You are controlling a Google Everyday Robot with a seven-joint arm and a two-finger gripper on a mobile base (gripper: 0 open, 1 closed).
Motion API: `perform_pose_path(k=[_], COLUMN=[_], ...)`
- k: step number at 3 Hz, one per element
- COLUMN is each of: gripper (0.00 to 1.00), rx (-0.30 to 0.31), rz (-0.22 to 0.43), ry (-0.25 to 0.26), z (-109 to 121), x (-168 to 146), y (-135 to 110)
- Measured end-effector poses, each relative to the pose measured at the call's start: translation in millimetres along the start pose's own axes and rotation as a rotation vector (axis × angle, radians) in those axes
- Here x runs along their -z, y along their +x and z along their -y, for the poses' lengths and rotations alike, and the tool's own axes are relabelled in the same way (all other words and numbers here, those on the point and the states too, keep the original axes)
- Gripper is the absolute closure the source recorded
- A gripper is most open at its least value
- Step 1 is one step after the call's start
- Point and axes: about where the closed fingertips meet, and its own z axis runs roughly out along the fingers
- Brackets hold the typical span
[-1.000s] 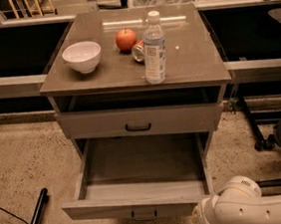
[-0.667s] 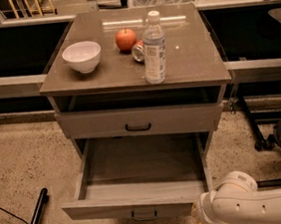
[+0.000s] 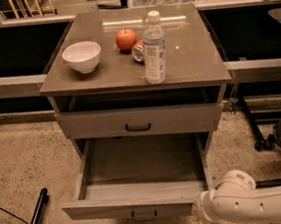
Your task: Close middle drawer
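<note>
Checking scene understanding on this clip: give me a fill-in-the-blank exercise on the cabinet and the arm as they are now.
1. The middle drawer is pulled far out and its inside is ____.
2. On the cabinet top, left of the apple, stands a white ____.
3. The white arm ends by the middle drawer's front ____ corner; its pincer is not visible.
Missing words: empty; bowl; right.

We cannot see the gripper, hidden where the white arm (image 3: 255, 206), cut by the picture's right edge, meets the middle drawer's (image 3: 140, 206) right front corner, and the bottle (image 3: 153, 47) half hides a can (image 3: 137, 52) mid-worktop (image 3: 195, 58).
</note>
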Motion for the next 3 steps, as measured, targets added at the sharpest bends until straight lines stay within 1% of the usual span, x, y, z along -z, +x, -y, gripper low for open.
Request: perform_pose_path(k=[3], gripper=[0.13], rx=[0.0], rz=[0.0], ry=[0.0], z=[0.0], x=[0.0], y=[0.0])
